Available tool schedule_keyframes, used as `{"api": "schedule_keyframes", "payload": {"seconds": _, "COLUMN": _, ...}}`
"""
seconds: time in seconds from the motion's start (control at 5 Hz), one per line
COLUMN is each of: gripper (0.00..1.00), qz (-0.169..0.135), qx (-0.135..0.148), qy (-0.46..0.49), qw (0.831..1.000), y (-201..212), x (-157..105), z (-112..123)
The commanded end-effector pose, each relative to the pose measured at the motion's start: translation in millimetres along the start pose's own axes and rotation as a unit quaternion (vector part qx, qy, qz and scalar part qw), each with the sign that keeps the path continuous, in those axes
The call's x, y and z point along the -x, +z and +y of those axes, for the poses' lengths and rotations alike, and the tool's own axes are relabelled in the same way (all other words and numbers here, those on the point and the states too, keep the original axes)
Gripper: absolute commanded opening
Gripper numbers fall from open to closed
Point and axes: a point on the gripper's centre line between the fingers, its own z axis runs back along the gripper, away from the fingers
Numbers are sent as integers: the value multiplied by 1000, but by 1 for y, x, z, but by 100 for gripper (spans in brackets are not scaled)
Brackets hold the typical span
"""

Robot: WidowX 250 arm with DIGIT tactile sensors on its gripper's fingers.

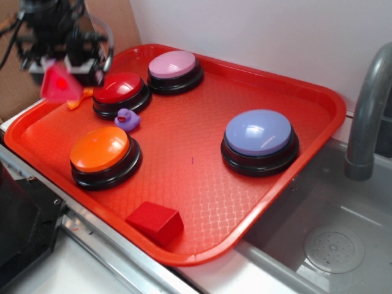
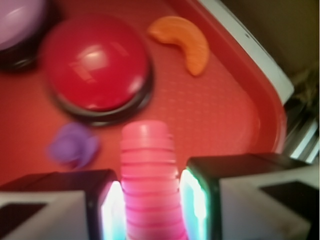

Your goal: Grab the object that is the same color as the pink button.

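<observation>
White wall behind, grey sink [image 1: 331,239] and faucet [image 1: 369,110] off to the right, and a red tray [image 1: 257,208] sitting on the counter edge.

Exterior view: I have the gripper [image 1: 61,76] up over the tray's far left corner, raised clear of the surface. The pink block [image 1: 59,84] hangs at the claw's lower end, blurred, held off the tray. The pink button [image 1: 174,64] sits at the back of the tray, well apart from the claw. Just left of it is the red button [image 1: 119,89], with a purple duck [image 1: 127,119] right in front. An orange button [image 1: 101,149] is at front left, a lavender-blue button [image 1: 258,133] at right, and a red wedge [image 1: 155,221] near the front rim. A bit of orange piece [image 1: 78,101] peeks out under the claw.

Wrist view: soft focus. The pink block [image 2: 150,185] is pinched between the two fingers [image 2: 207,195], both pads pressed against its ribbed sides; claw closed on it. Below I see the red button [image 2: 95,62], the duck [image 2: 74,145] to the left, the curved orange piece [image 2: 186,42] at top, and a sliver of the pink button [image 2: 17,20] in the corner.
</observation>
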Motion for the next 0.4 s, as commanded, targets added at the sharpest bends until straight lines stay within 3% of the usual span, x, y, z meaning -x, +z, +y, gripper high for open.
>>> {"api": "schedule_keyframes", "payload": {"seconds": 0.0, "gripper": 0, "qz": 8, "qx": 41, "qy": -108, "qw": 993, "y": 44, "x": -9, "z": -66}}
{"api": "schedule_keyframes", "payload": {"seconds": 0.2, "gripper": 0, "qz": -5, "qx": 51, "qy": -101, "qw": 994, "y": 38, "x": -5, "z": -68}}
